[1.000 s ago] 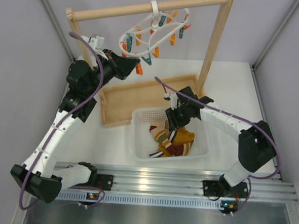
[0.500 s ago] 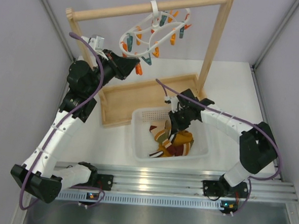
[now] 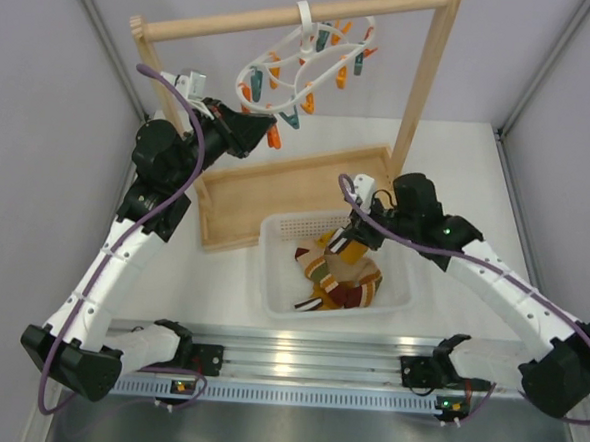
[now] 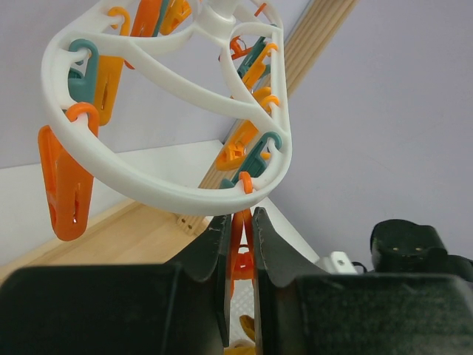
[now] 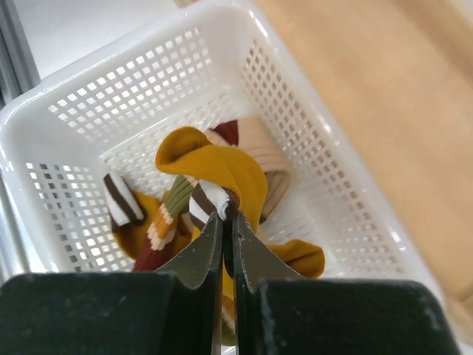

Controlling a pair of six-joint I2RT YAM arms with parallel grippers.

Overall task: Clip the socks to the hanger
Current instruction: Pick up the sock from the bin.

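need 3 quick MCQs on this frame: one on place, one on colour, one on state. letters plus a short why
1. Where does the sock pile lie?
A. in the white basket
B. on the floor
C. on a shelf

2. What colour is the peg of the hanger between the fingers of the left tool?
A. teal
B. orange
C. white

3. What state is the right tool in?
A. open above the pile
B. shut on a mustard sock
C. shut on nothing

Key:
1 A, perforated walls surround the pile.
2 B, the pinched peg is orange.
3 B, the tips pinch the sock at its striped cuff.
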